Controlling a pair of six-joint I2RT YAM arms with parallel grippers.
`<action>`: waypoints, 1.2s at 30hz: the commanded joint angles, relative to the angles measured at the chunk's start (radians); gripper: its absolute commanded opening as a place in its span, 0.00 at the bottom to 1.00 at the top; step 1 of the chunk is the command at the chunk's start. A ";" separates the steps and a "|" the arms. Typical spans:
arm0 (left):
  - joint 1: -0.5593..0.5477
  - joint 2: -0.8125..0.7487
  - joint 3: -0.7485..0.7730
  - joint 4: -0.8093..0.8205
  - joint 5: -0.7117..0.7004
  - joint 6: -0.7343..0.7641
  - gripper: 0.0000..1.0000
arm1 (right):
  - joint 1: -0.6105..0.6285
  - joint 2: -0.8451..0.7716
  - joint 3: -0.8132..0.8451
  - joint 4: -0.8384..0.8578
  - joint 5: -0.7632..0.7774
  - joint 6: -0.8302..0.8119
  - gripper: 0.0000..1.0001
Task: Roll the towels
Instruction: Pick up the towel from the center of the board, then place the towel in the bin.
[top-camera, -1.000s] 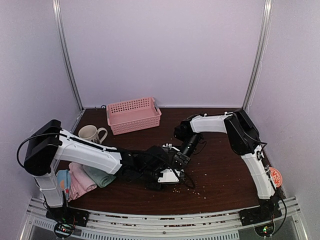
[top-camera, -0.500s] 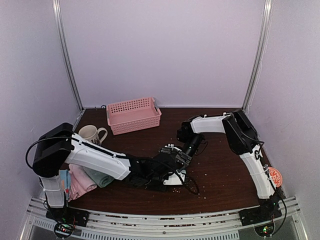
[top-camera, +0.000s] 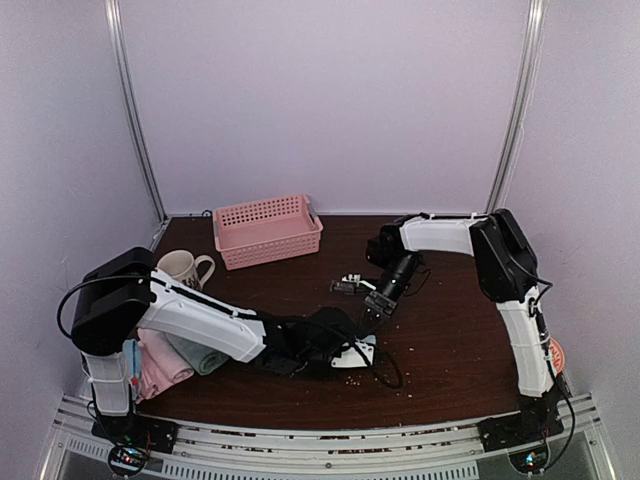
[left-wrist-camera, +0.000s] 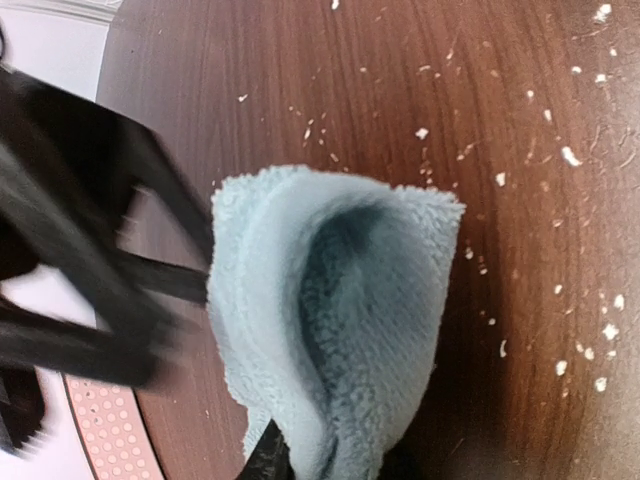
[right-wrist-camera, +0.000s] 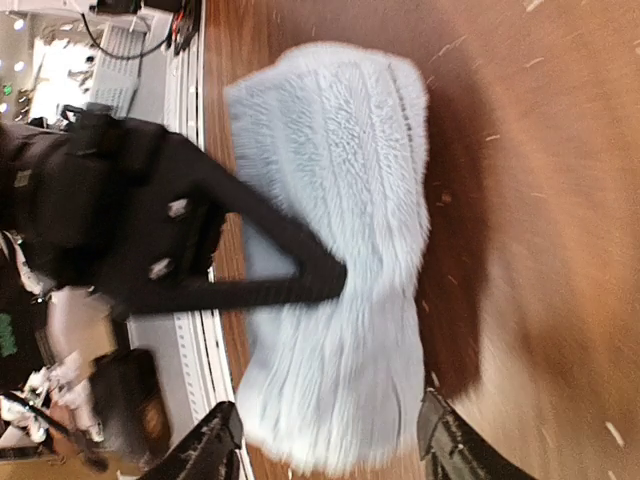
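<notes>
A light blue towel (left-wrist-camera: 340, 300), folded over on itself, lies on the brown table (top-camera: 450, 340) at the front centre. My left gripper (left-wrist-camera: 330, 465) is shut on its near end and lies low over the table in the top view (top-camera: 350, 350). The towel also shows in the right wrist view (right-wrist-camera: 340, 200), with a black left finger across it. My right gripper (right-wrist-camera: 330, 445) is open, its fingers (right-wrist-camera: 215, 445) on either side of the towel's end without gripping it. In the top view it (top-camera: 375, 308) hangs just behind the towel (top-camera: 358, 353).
Pink (top-camera: 160, 365), sage green (top-camera: 203, 355) and blue orange-dotted (top-camera: 126, 360) towels lie rolled by the left arm's base. A cream mug (top-camera: 182, 268) and a pink perforated basket (top-camera: 266, 230) stand at the back left. Pale crumbs (left-wrist-camera: 565, 155) dot the table.
My right gripper has let go and moved slightly, its fingers still on either side of the towel's end. My left gripper has closed on the light blue towel.
</notes>
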 joint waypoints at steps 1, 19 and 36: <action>0.032 -0.037 0.009 -0.075 0.024 -0.038 0.04 | -0.088 -0.186 0.044 -0.012 0.081 0.038 0.64; 0.274 0.082 0.702 -0.472 0.232 -0.462 0.00 | -0.346 -0.519 -0.324 0.074 0.047 -0.074 0.61; 0.651 0.140 0.852 -0.494 0.332 -1.049 0.00 | -0.352 -0.451 -0.322 -0.005 -0.015 -0.173 0.59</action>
